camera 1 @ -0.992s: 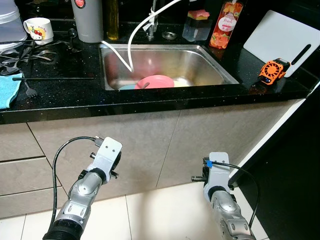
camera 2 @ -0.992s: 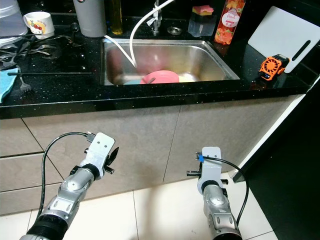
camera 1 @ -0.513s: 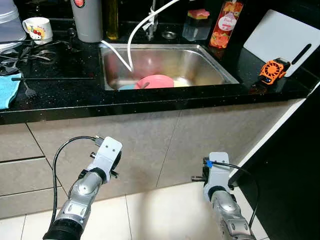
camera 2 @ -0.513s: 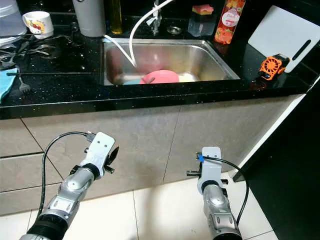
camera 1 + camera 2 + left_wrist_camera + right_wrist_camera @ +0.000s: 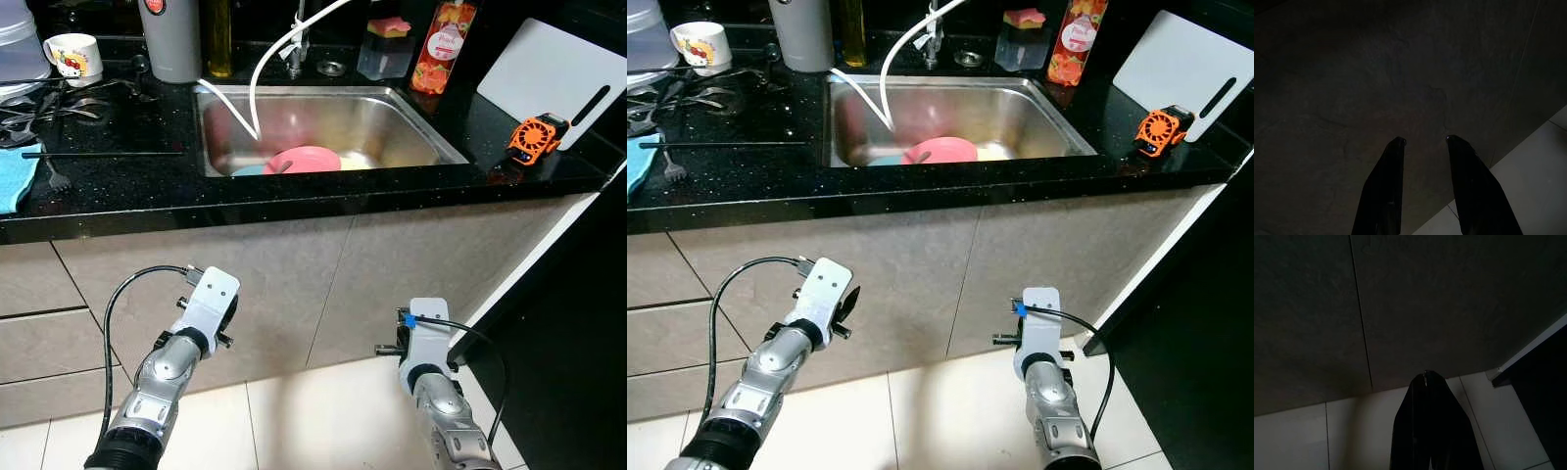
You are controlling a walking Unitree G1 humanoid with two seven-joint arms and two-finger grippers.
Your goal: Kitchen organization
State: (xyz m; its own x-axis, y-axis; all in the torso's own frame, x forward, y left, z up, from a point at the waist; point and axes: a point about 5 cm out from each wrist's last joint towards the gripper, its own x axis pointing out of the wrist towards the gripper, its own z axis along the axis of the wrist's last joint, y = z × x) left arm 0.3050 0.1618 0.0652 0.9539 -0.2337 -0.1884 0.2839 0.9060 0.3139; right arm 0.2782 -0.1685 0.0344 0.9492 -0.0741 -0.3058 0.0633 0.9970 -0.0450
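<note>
Sitting in steel sink [image 5: 421,127]: pink bowl [image 5: 304,160], round, w/ spoon.

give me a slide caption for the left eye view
Both arms hang low before the cabinet; a pink bowl sits in the sink, an orange fan on the counter.

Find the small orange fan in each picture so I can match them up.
Left eye view: the orange fan sits on the black counter, right of the sink, in front of the white cutting board.
Right eye view: same spot, toward the right edge.
Wrist views: cabinet fronts and floor tiles.
Shared landmark: the pink bowl in the sink.
</note>
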